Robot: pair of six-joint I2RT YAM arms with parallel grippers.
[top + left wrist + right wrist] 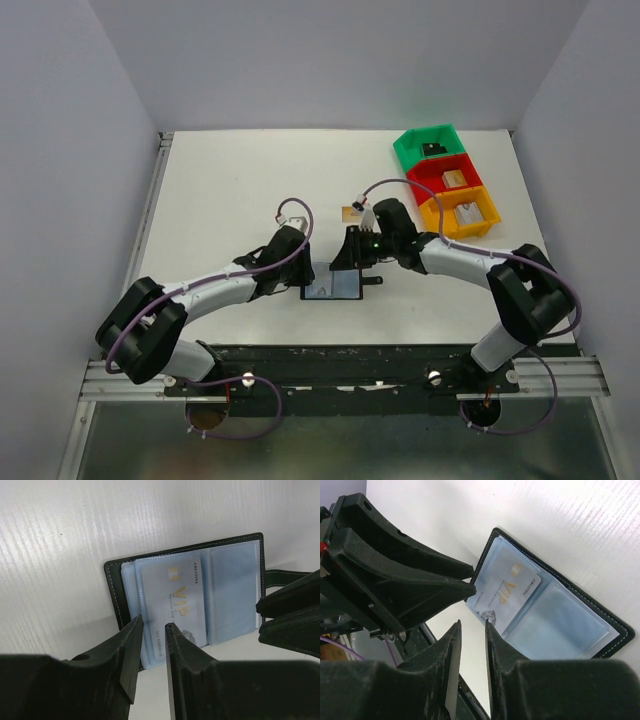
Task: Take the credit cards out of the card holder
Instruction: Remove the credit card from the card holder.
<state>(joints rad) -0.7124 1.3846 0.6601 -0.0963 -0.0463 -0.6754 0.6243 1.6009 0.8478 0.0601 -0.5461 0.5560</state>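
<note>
One silver-grey card (175,600) noted face up, gold "VIP" lettering, lying in the left clear sleeve of the card holder (234,592). Holder open flat on the white surface (230,190), near the middle, between both arms; black stitched cover, glossy blue-grey plastic sleeves, strap tab (287,575) out to one side. No card visible in the right sleeve. Judged: card thin, stiff, very light, slick on both faces, prone to slipping from a pinch and dragging against the sleeve film; not fragile. Best hold: long edge nearest the left fingers (127,655), pinched across both faces, drawn across the card's width with the cover pinned. Holder itself soft and floppy, likely to slide or lift unless restrained. Left fingers nearly together, narrow gap straddling the near edge of card and sleeve; actual grip cannot tell. Right fingers (451,660) also at a narrow gap, nothing between, poised just beside the strap side of the holder. One gold card (352,212) already out, flat on the surface beyond the holder. Well apart at far right: green bin (430,148), red bin (452,178), orange bin (465,213), hard moulded plastic, in a row.
</note>
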